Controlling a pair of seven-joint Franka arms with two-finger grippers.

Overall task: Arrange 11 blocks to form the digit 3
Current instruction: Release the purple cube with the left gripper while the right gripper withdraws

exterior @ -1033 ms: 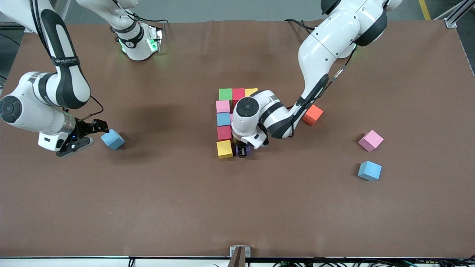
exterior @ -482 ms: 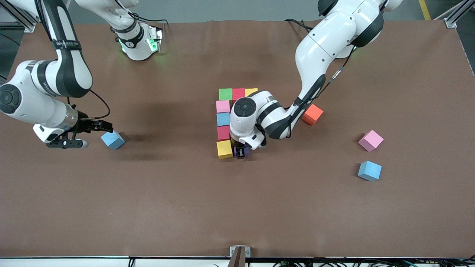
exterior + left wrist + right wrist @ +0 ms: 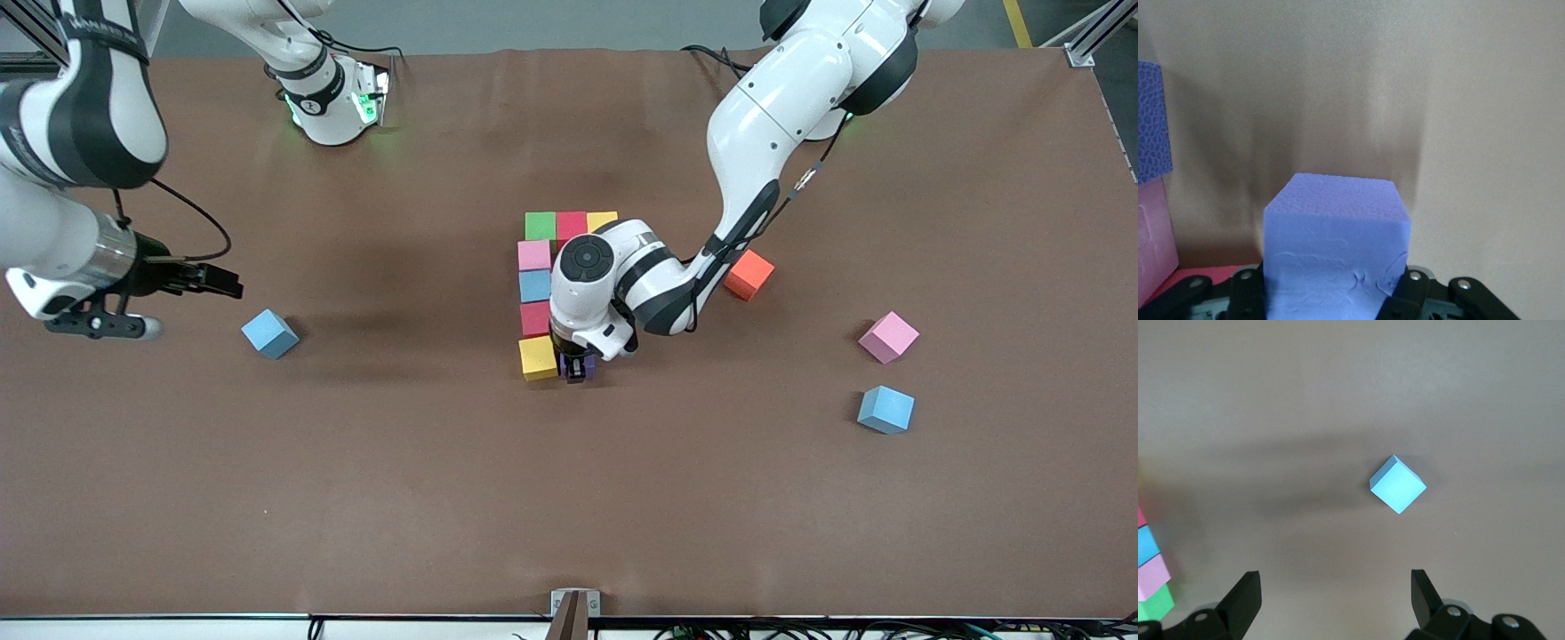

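Risen since a second ago, the right gripper [image 3: 233,286] hangs with fingers spread over bare bench [image 3: 373,498] at ten o'clock from a light blue block [image 3: 270,334]. At the digit 3 [image 3: 544,293], the left gripper [image 3: 578,366] pinches a purple block [image 3: 1336,247] beside the yellow corner block [image 3: 538,357].

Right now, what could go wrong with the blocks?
The left pincer grips a purple block right beside the yellow block at the figure's near end. Setting it down crooked might bump that yellow block and nudge the column out of line. The right pincer hangs open well clear of a light blue block that sits turned cornerwise, so the fingers are not about to catch its corners and twist it.
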